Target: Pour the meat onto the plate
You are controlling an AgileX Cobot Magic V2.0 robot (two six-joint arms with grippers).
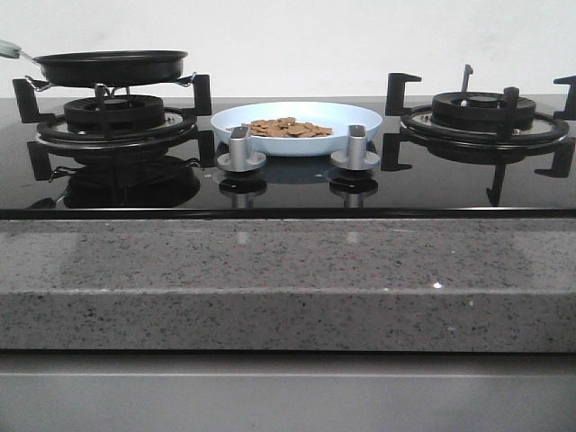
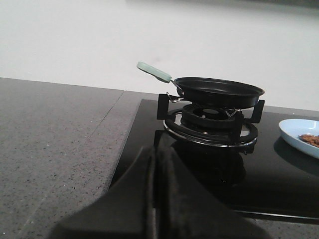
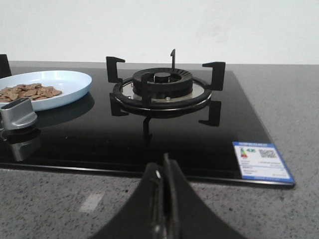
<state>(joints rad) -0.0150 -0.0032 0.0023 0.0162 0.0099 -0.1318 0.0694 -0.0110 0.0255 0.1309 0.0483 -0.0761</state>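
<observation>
The pale-blue plate sits between the two burners, behind the knobs, with the reddish-brown meat piled in it. The plate and meat also show at the edge of the left wrist view, and the plate with meat in the right wrist view. The black frying pan with a pale-green handle rests on the left burner. My left gripper is shut and empty, low in front of the left burner. My right gripper is shut and empty over the counter before the right burner. Neither gripper shows in the front view.
The right burner stands bare. Two silver knobs rise from the black glass hob in front of the plate. A speckled grey stone counter runs along the front. A label is stuck on the hob's corner.
</observation>
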